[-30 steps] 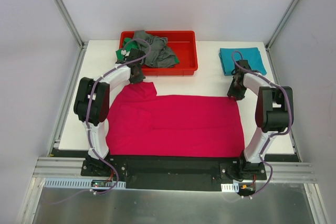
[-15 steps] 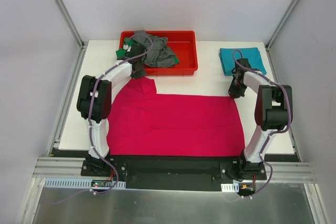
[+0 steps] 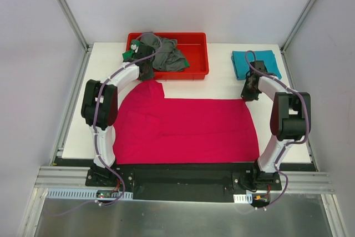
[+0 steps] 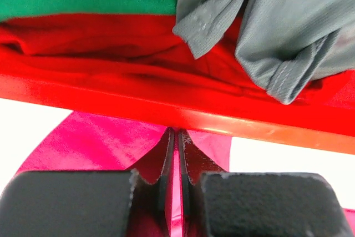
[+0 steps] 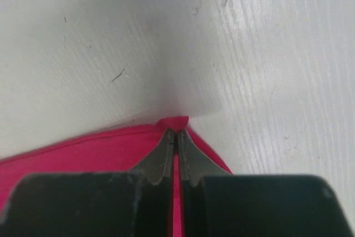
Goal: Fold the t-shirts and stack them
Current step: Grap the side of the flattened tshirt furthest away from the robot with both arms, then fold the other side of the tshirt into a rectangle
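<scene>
Since a second ago the right gripper (image 3: 248, 94) has closed on the magenta-pink t-shirt (image 3: 188, 129), and the left gripper (image 3: 146, 75) has drawn its upper-left corner toward the red tray (image 3: 191, 74). The shirt lies spread across the middle of the table (image 3: 222, 87), long axis left to right. The tray's front wall stands just above the left gripper. The teal t-shirt (image 3: 256, 62) sits folded at upper right; the grey t-shirt (image 3: 166, 56) and green t-shirt (image 3: 128, 55) lie in the tray's left part. Both grippers pinch magenta fabric, jaws together
</scene>
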